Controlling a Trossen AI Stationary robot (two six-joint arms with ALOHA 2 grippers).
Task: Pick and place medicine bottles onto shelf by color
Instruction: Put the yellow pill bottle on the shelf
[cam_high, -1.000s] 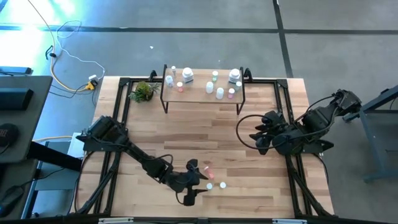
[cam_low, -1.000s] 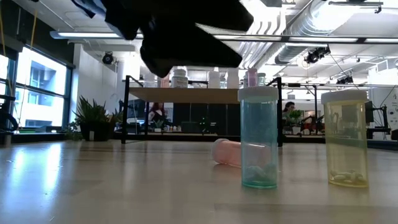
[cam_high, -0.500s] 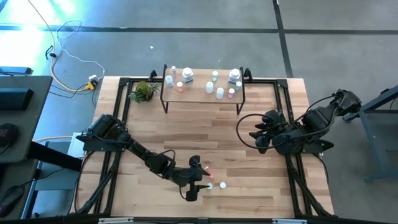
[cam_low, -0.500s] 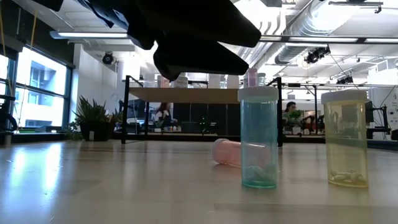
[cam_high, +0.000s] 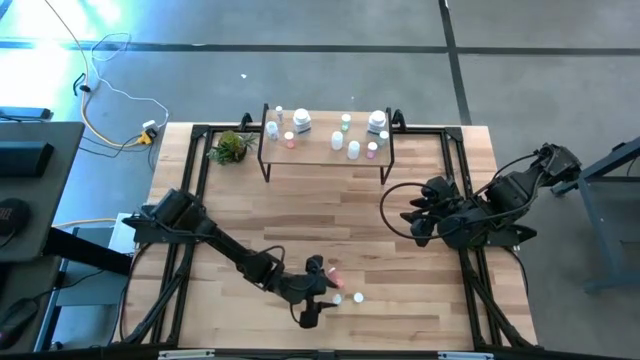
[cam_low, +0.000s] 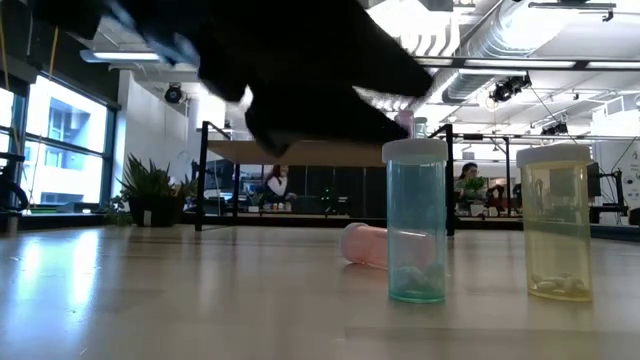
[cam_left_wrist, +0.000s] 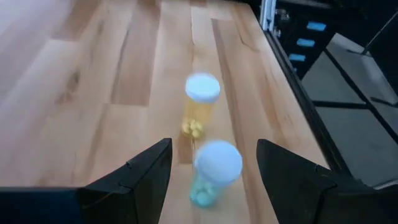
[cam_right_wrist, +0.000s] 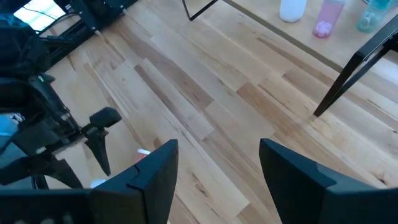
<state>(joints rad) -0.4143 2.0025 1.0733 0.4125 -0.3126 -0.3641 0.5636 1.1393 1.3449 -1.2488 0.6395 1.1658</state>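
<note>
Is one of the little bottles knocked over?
Yes. The pink bottle lies on its side on the table, behind the upright blue-green bottle and the yellow bottle.

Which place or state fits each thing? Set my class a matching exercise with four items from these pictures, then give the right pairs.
Things:
1. pink bottle
2. blue-green bottle
3. potted plant
4. right gripper

Places or states:
A. open, holding nothing
B. lying on its side on the table
C. upright between the left gripper's fingers
D. beside the shelf

Pairs: 1-B, 2-C, 3-D, 4-A
</note>
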